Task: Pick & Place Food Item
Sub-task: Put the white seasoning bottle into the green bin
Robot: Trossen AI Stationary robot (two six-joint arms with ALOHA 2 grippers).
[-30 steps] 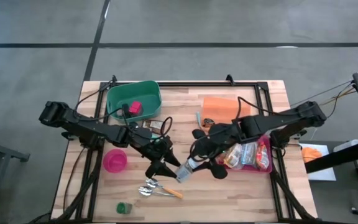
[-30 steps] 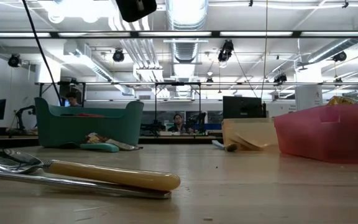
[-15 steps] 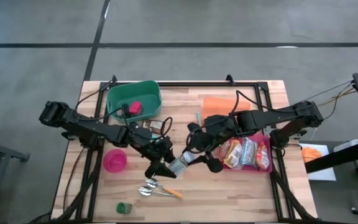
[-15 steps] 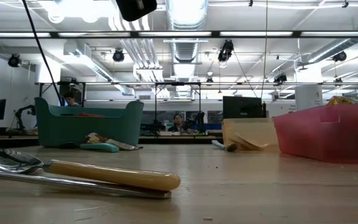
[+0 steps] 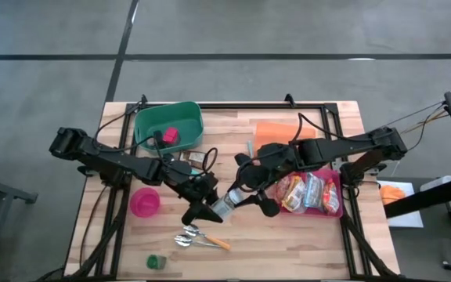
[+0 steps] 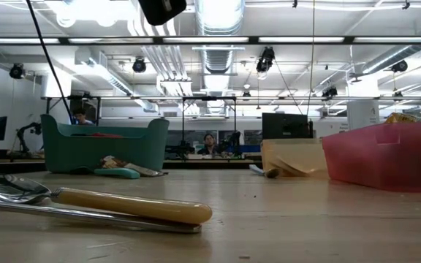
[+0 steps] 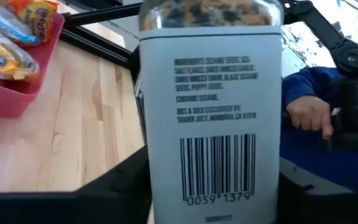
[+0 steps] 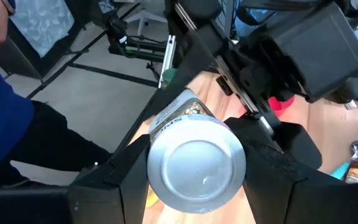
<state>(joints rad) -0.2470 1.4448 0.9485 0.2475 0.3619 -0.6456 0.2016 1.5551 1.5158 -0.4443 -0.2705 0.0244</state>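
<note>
A seasoning jar [image 5: 225, 207] with a white label and a silver lid hangs above the middle of the table, lying roughly level between my two grippers. My right gripper [image 5: 245, 196] is shut on its lid end, which fills the right wrist view [image 8: 196, 163]. My left gripper [image 5: 204, 213] comes from the table's left, with its fingers on either side of the jar's base end [image 7: 213, 155]. Only a tip of my left gripper, not the jar, shows at the top of the low view. My left gripper has the jar's labelled wall near the base [image 7: 160, 162] between its two fingers, one against each side. The fingers come nearly level from the table's left and lie along the jar. My right gripper pinches the jar's lid end [image 8: 166, 186] between its two fingers [image 8: 126, 174], one on each side of the silver lid. It comes from the table's right, slanting a little downward. The jar is lifted clear of the table, pointing toward my left gripper.
A pink tray [image 5: 337, 205] of snack packets stands at the right, an orange cloth [image 5: 280, 133] behind it. A green bin [image 5: 168, 125] stands far left, a pink bowl [image 5: 145, 202] near left. Spoons [image 5: 198, 239] lie below the jar. A person's hand [image 7: 309, 112] shows beyond the table.
My right gripper has carried the jar toward the table's left, bringing its base end between my left gripper's fingers. The left fingers have drawn in against the jar's sides. The jar stays lifted clear of the table.
</note>
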